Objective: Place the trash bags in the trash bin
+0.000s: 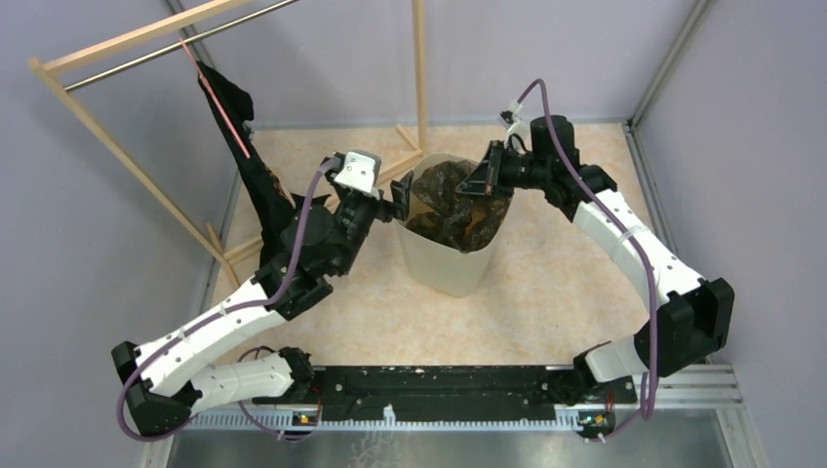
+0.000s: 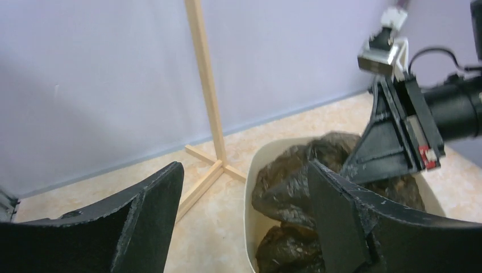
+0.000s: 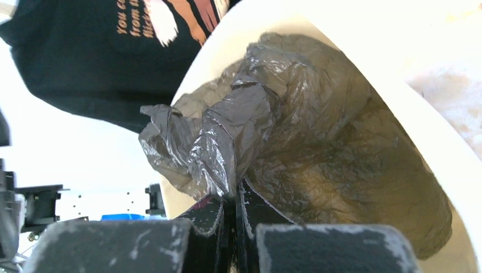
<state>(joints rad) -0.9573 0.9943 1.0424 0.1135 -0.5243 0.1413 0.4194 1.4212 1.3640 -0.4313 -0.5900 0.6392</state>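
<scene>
So the trash bin [image 1: 444, 268] sits around the middle of the worktop [image 1: 556, 292], a bit closer to the far edge than the near one, standing upright. There's a dark, see-through trash bag [image 1: 453, 210] bunched up inside it, crumpled and poking up a little past the rim on the far side.

The right gripper [image 1: 485, 180] comes in from the far-right corner side and sits right at the bin's far-right rim. In its wrist view the fingers [image 3: 250, 207] are pressed basically together with a twisted fold of the bag [image 3: 318, 125] pinched between them, and the rest of the bag spreads down into the bin [image 3: 432, 148].

The left gripper [image 1: 400, 200] is at the bin's left rim, jaws spread wide with nothing in them. In its own camera the gap [image 2: 244, 170] frames the bin's left rim [image 2: 248, 227], one finger outside the wall and the other over the bag [image 2: 290, 187]. Can't tell if it actually touches the rim.

Off at the far-left corner there's a wooden rack [image 1: 127, 39] with a black T-shirt [image 1: 244, 156] hanging on it.
</scene>
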